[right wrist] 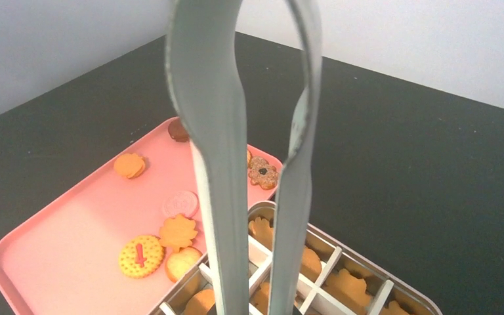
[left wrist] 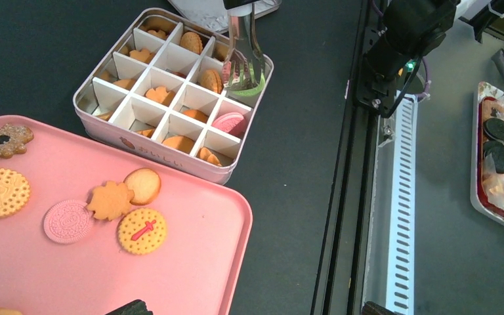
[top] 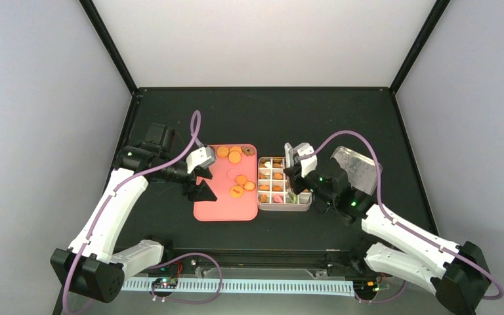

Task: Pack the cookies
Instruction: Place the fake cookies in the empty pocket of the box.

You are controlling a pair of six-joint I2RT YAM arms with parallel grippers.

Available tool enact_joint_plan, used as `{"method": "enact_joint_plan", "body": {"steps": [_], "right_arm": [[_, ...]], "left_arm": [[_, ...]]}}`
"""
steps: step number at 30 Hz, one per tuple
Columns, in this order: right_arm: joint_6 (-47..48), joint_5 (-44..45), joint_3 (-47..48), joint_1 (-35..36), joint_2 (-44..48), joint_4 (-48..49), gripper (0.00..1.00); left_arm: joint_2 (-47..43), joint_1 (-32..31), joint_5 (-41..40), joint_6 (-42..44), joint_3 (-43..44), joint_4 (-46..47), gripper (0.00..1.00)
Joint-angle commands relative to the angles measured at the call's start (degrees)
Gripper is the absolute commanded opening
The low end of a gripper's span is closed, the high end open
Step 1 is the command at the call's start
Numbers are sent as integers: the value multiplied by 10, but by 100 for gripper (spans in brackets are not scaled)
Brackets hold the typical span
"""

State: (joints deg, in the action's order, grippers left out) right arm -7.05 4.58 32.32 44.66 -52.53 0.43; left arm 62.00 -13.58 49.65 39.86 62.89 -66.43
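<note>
A black desk [top: 302, 118] ringed by pale walls carries everything. Largest on it is the pink tray [top: 223, 211], lying just left of the white-partitioned tin [left wrist: 170, 149] and almost touching it. We see the left gripper [top: 202, 192] hovering over the tray's edge farthest from the tin, its jaws spread wide and holding nothing. The right gripper [top: 295, 177] hangs over the tin, its jaws clamped on the metal tongs [left wrist: 245, 52]. The tongs' tips dip into an edge compartment of the tin with something green between them. The cookies [left wrist: 142, 231] are split between 2 places. Many of the tin's compartments hold orange ones and 1 holds a pink one, while the others lie loose on the tray left of the tin.
</note>
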Motion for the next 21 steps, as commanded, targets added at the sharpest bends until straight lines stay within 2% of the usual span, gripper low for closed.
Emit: {"method": "enact_joint_plan", "body": {"steps": [1,10,21], "right_arm": [[38,29,24,14,2,4,16],[64,6,37,21,2,-8,23],[58,-11,49,21,11,-19,24]], "left_arm": [[-2,1,-1,12,19,-11,86],[-5,1,-4,15,20,-13,86],[-5,1,-4,17,24,-19,86]]}}
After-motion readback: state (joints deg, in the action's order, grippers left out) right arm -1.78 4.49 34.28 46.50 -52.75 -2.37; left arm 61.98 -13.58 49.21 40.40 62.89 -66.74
